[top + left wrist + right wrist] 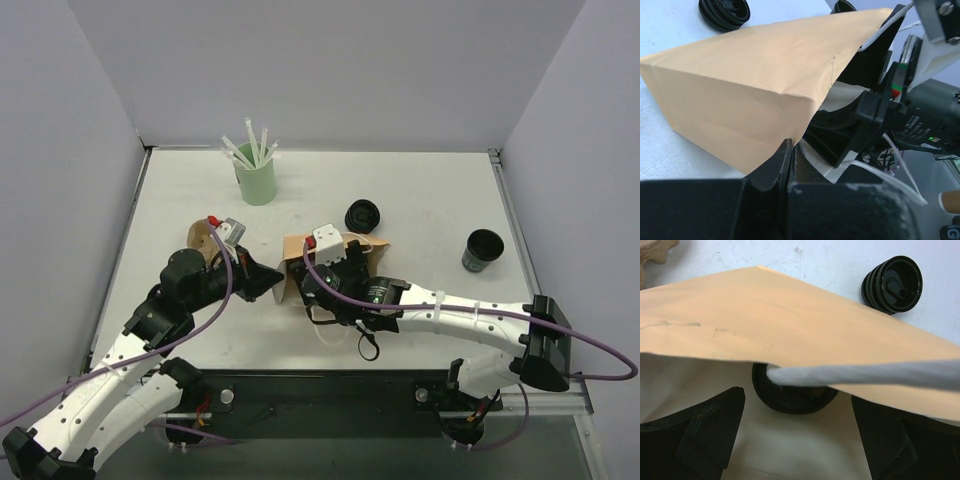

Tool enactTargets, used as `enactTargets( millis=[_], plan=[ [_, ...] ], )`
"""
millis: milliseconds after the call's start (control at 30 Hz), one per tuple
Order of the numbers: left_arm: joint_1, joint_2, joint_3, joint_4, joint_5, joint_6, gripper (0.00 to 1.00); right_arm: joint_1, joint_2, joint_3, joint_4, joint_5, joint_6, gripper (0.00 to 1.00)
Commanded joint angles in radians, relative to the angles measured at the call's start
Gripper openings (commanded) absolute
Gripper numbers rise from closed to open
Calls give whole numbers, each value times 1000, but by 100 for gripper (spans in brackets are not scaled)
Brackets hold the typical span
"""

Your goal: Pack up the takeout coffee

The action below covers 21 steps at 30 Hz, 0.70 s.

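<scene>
The right hand (pixel 797 400) is reached into the mouth of the brown paper bag (pixel 750 75), its fingers (pixel 700 430) spread wide and gripping nothing. Just past them, inside the bag, lies the takeout coffee (pixel 785 401). Only a dark round end shows, because the bag's upper flap droops over it and a pale blurred strip (pixel 865 372) crosses in front (I can't tell whether that end is lid or base).

The left hand (pixel 790 155) is clenched on the bag's edge at lower centre of its own view, and the black bulk of the right wrist fills the opening beside it. The bag stands upright at the middle of the bench (pixel 420 180).

In the overhead view a stack of black lids (pixel 363 215) sits just above the bag, and an open black cup (pixel 484 250) stands well apart to the right. A mint-green cup of straws (pixel 255 180) is at upper centre-left. A brown pulp carrier (pixel 203 238) is mostly hidden behind the left arm.
</scene>
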Motion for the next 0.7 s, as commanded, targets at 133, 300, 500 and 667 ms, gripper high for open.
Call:
enactTargets(
  millis=[133, 300, 500, 667],
  plan=[
    [-3, -18, 13, 51, 9, -28, 0, -8, 59, 29, -6, 54, 81, 98],
    [-3, -17, 13, 57, 12, -29, 0, -31, 63, 25, -8, 43, 111, 100],
    [-3, -23, 13, 54, 9, -32, 0, -51, 68, 18, -17, 21, 127, 100],
    [-3, -26, 16, 47, 8, -31, 0, -72, 79, 18, -17, -3, 119, 100]
  ],
)
